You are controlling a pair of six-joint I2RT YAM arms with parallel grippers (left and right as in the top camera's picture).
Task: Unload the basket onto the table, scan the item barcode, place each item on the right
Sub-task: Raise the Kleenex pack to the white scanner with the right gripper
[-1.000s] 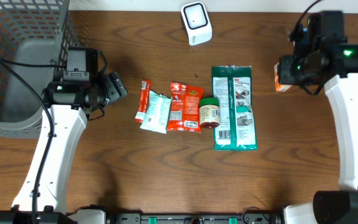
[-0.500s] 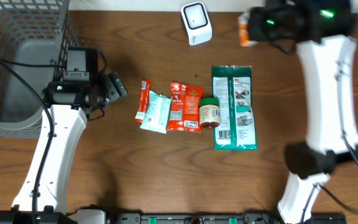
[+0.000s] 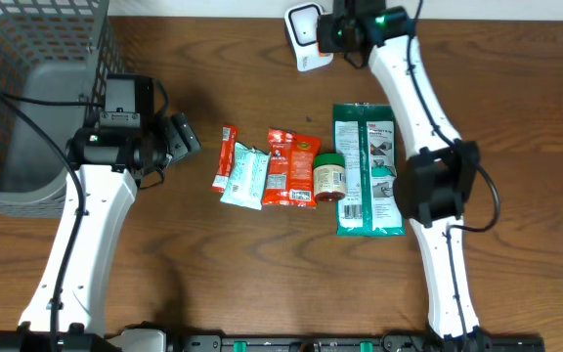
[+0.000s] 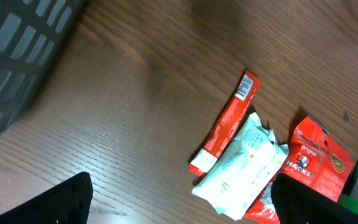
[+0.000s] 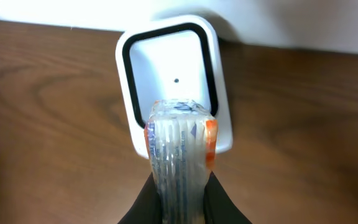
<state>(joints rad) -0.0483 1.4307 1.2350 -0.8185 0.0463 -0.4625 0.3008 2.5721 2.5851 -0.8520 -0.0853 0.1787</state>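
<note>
white scanner half behind orange-edged packet

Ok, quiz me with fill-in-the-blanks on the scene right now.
The right gripper is shut on a clear packet with ____ edges.
The packet is held in front of the white barcode ____.
The left gripper is ____, holding nothing.
The jar lies between the red snack bag and the ____ package.
Missing: orange; scanner; open; green.

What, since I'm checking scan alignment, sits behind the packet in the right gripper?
A white scanner with a black-rimmed window lies directly behind the packet. The packet hides part of the window's lower edge, and no barcode shows.
</note>
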